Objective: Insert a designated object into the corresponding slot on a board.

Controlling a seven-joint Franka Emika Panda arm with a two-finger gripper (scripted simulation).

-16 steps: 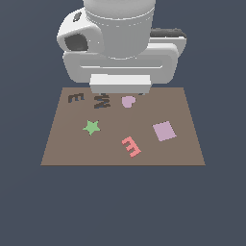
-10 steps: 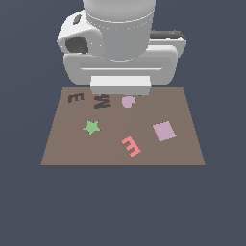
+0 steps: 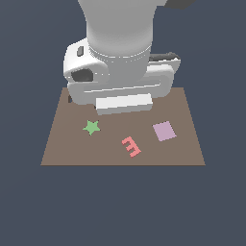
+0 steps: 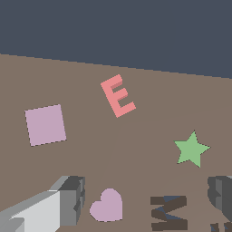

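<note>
Jaws are seen spread wide apart with nothing held between them, hovering over the brown board (image 3: 192, 144) with a pink heart (image 4: 107, 205) lying between the two fingers (image 4: 68, 199). The red E block (image 4: 118, 96) is left flat on the board, well apart from the jaws, between a pink square (image 4: 45, 125) and a green star (image 4: 191, 149). An M-shaped cutout (image 4: 168, 213) is spotted beside the heart. The E slot can't really be made out.
</note>
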